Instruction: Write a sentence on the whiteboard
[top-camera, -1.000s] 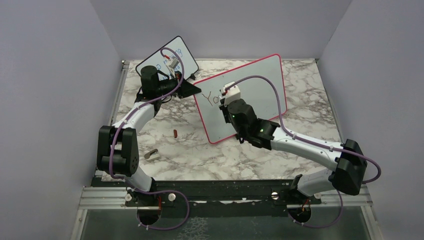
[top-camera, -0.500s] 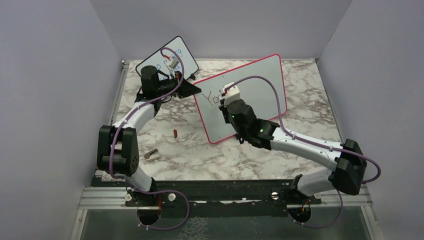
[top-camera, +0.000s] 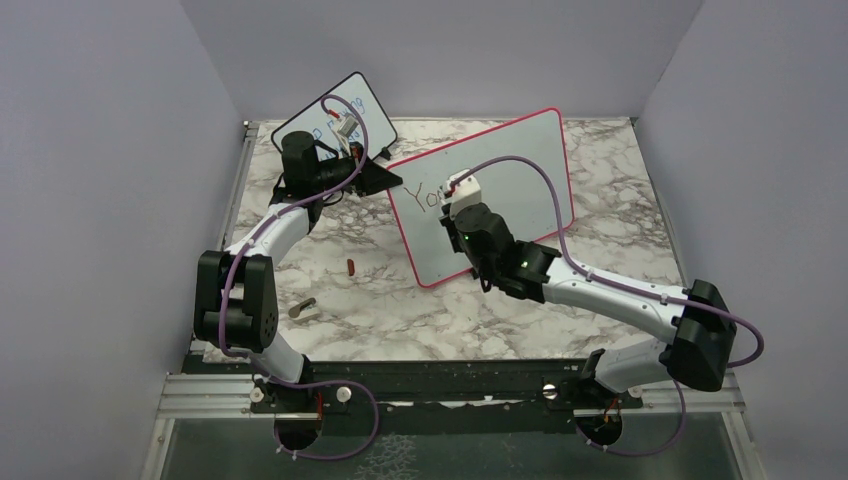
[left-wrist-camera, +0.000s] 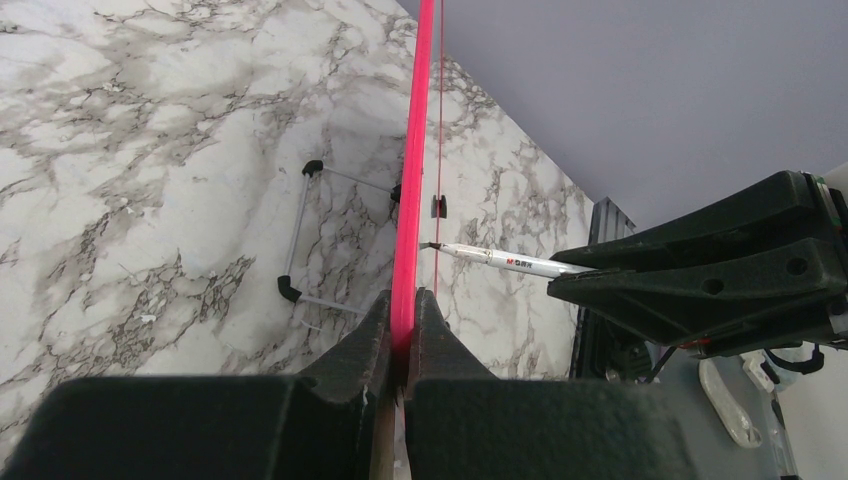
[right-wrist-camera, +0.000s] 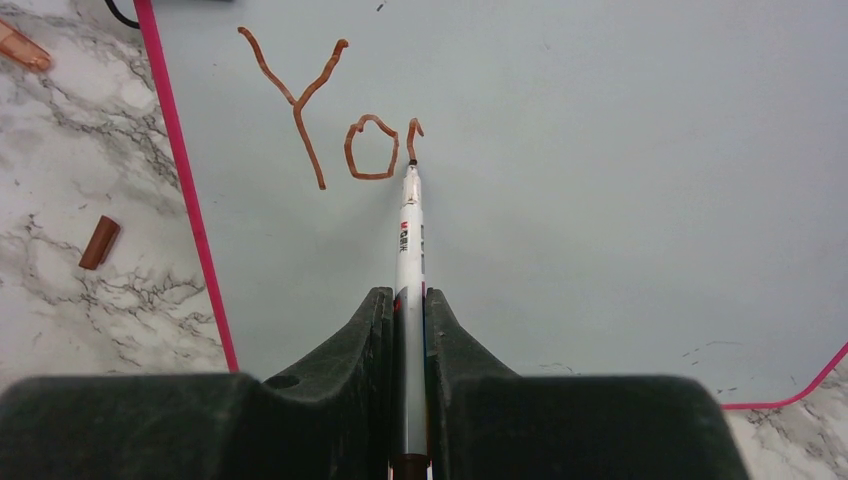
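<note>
"So, where is the whiteboard (top-camera: 525, 165)?"

"It stands propped on its small feet near the middle of the marbled surface (top-camera: 620, 200), leaning back, with its face towards the robot."

"Why are the left jaws at its edge?"

"They are pressed together on the red-pink frame, pinching it. This looks meant to brace the board so pen pressure cannot tip or slide it."

"And the right jaws?"

"They pinch a white marker (right-wrist-camera: 410, 260) by its barrel, pointing straight ahead. The tip touches the board at the foot of a short stroke."

"How far along is the sentence (right-wrist-camera: 348, 150)?"

"There is a brownish-red 'Yo' and the start of a third letter, near the top left corner, with room to the right. Most of the writing seems to lie ahead. A brown cap (right-wrist-camera: 99, 242) lies on the surface just beside the frame, clear of the work."
</note>
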